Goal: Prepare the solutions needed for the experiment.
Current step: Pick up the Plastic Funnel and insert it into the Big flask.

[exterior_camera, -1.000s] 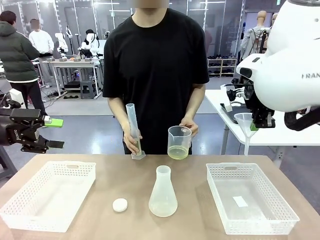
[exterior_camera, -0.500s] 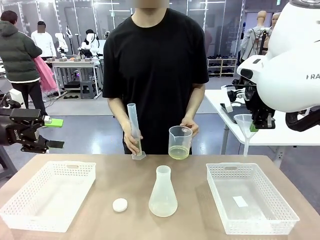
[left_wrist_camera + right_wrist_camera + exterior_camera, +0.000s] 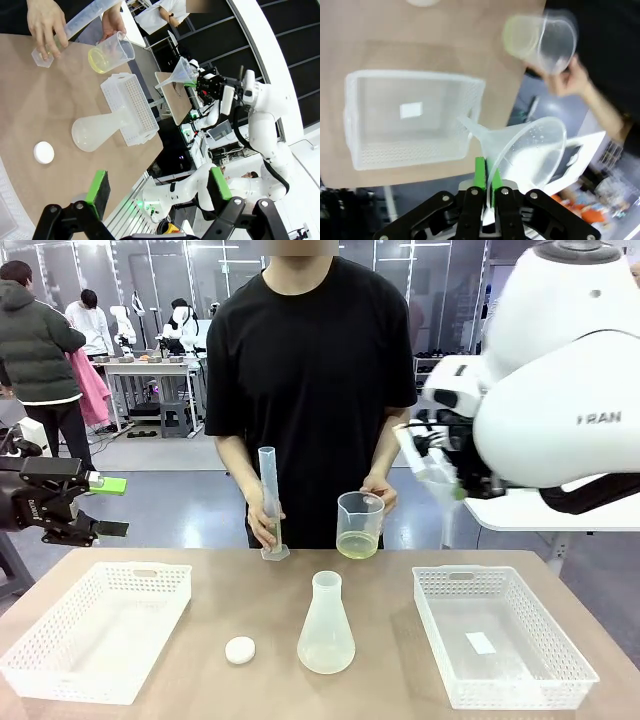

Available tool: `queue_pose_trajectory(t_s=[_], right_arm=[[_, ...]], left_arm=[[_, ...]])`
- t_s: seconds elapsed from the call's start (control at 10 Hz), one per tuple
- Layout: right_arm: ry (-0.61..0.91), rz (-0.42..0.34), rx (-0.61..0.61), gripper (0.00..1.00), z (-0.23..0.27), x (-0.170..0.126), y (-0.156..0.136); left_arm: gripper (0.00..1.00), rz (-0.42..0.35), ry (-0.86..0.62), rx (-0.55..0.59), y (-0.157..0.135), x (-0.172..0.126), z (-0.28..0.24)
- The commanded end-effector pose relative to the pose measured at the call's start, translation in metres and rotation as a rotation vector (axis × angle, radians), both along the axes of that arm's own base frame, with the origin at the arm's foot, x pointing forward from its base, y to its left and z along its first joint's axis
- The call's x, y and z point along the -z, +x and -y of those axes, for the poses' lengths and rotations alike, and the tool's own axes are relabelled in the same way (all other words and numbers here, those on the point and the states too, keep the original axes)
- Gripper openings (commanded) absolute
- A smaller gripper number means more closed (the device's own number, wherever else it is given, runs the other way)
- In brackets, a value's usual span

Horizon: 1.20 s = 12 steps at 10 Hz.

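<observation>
Beyond the flask point(image 3: 326, 625), handheld beaker point(image 3: 359, 523), shallow yellow-green solutions point(image 3: 356, 546)

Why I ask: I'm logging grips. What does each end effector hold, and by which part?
The right end effector pinches the funnel by its rim; the left end effector is open, holding nothing.

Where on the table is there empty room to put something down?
Bare wood lies between the flask and the right basket, and a narrower strip between the left basket and the white cap. It is crowded at the far middle, where the person holds the cylinder and the beaker with the solution.
</observation>
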State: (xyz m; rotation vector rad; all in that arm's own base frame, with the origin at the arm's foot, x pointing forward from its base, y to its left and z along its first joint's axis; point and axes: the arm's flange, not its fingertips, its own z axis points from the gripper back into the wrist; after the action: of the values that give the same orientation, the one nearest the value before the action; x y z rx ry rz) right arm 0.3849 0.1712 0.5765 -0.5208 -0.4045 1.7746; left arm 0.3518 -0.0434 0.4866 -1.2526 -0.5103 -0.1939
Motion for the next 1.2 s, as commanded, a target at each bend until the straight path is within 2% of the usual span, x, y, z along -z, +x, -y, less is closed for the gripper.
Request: queue_pose_trajectory(t_s=[0.0, 0.1, 0.3, 0.6, 1.1], right_arm=[[0.011, 0.088, -0.182, 0.04, -0.025, -0.001, -0.001], [0.032, 0.11, -0.263, 0.04, -0.041, -0.003, -0.007], [0.063, 0.071, -0.409, 0.04, -0.072, 0.001, -0.008], [0.067, 0.052, -0.578, 0.04, -0.103, 0.011, -0.012], [0.082, 0.036, -0.593, 0.04, -0.112, 0.017, -0.021]], left_arm=[[1.0, 0.024, -0.027, 0.002, 0.001, -0.001, 0.002], [1.0, 0.024, -0.027, 0.002, 0.001, -0.001, 0.002], [1.0, 0.024, -0.027, 0.002, 0.001, -0.001, 0.002], [1.0, 0.024, -0.027, 0.002, 0.001, -0.001, 0.002], [1.0, 0.024, -0.027, 0.002, 0.001, -0.001, 0.002]])
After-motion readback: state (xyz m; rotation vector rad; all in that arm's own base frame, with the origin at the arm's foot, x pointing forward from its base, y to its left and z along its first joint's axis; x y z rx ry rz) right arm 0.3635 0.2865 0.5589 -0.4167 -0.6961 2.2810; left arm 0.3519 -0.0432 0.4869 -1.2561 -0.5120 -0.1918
